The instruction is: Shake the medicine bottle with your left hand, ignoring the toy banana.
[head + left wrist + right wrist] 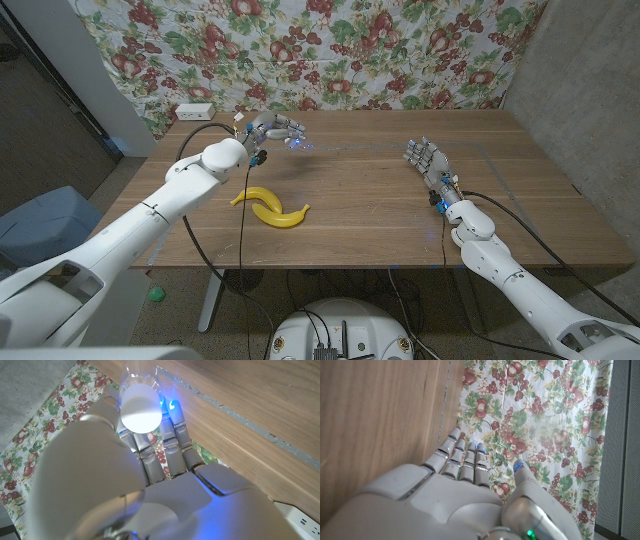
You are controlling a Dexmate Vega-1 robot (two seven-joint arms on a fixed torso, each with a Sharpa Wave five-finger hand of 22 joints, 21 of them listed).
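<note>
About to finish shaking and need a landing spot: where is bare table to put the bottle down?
The widest bare stretch of table lies between the banana and the right hand, which holds nothing. The strip along the far edge, from the left hand gripping the bottle across to the right hand, is also free. Crowded: the patch near the left forearm, banana and cable.

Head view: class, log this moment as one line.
left hand: holds medicine bottle above table | right hand: open, holds nothing | toy banana: on table, untouched

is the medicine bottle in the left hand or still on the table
In the left hand: the fingers wrap the medicine bottle, raised above the table.
</note>
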